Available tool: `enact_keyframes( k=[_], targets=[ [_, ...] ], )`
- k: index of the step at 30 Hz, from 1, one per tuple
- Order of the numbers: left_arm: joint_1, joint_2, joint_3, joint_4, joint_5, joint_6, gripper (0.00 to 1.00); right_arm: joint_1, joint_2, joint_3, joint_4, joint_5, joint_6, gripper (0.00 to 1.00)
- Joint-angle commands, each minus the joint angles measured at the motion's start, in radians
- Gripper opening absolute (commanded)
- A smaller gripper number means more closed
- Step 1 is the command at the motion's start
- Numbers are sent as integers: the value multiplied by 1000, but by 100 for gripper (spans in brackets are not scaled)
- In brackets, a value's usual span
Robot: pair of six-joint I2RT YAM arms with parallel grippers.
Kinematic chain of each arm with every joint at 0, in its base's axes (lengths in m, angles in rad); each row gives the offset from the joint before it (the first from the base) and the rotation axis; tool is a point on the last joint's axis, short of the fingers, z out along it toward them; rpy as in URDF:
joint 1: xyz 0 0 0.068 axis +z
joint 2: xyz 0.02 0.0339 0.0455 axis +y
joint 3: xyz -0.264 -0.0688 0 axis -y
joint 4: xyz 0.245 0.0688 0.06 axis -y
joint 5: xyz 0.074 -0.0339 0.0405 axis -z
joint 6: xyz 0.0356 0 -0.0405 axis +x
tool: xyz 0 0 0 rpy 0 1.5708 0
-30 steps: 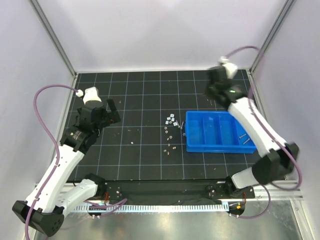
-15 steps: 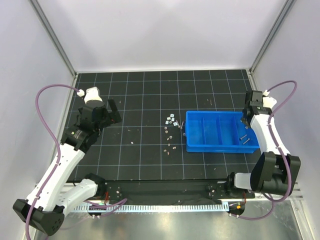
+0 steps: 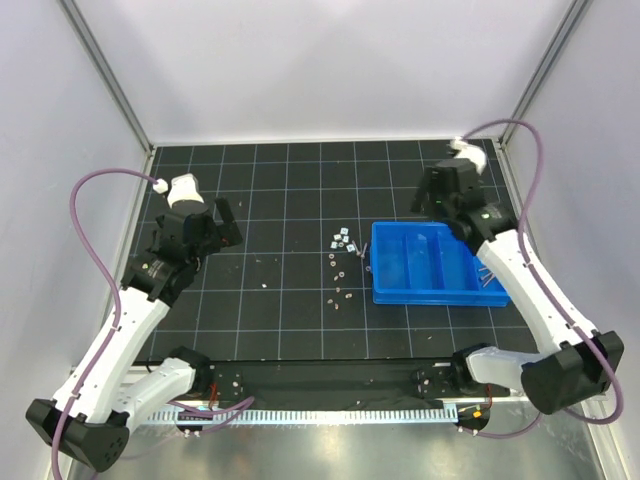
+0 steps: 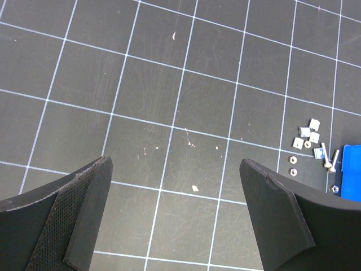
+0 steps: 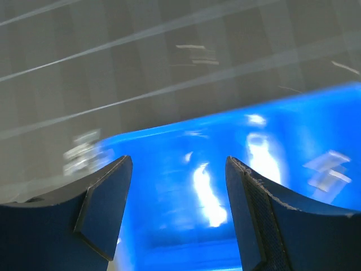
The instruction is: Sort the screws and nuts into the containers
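The blue tray of containers [image 3: 376, 264] lies right of centre on the black grid mat. Loose nuts [image 3: 343, 239] and screws [image 3: 361, 252] are scattered just left of it, with more small pieces [image 3: 341, 292] nearer the front. My right gripper [image 3: 436, 203] hovers over the tray's far edge. In the blurred right wrist view the right gripper [image 5: 177, 162] is open over the blue tray [image 5: 197, 192] with nothing between its fingers. My left gripper [image 3: 222, 224] is open far to the left. The left wrist view shows the left gripper [image 4: 175, 162] over bare mat, with nuts [image 4: 307, 134], screws [image 4: 328, 158] and the tray's corner [image 4: 351, 182] at the right.
Small pale specks [image 3: 262, 262] dot the mat between the left gripper and the pile. Metal frame posts [image 3: 110, 75] and white walls close in the mat on three sides. Thin screws show in the tray's right compartment under my right arm.
My right arm swung out to the tray's right end and then back over its far edge, and its gripper went from shut to open. The left arm stayed still.
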Motion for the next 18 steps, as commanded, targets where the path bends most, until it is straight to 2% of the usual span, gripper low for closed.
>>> enact_keyframes(
  k=[1, 2, 6, 11, 12, 15, 17, 18],
  targets=[
    [7, -19, -2, 38, 4, 14, 100, 196, 4, 73, 24, -18, 33, 73],
    [5, -19, -2, 39, 10, 13, 100, 286, 27, 81, 35, -7, 44, 73],
    [5, -23, -2, 40, 18, 13, 100, 436, 246, 145, 47, 34, 154, 70],
    [7, -31, -2, 41, 10, 13, 100, 521, 464, 231, 87, 82, 152, 68],
    [7, -31, -4, 43, 10, 13, 100, 521, 499, 245, 96, 82, 139, 66],
    [5, -33, -2, 41, 10, 13, 100, 516, 608, 324, 87, 135, 90, 49],
    [5, -34, -2, 41, 10, 14, 100, 498, 678, 389, 70, 126, 86, 45],
    [7, -34, -4, 43, 10, 14, 100, 490, 697, 409, 64, 122, 87, 40]
  ],
)
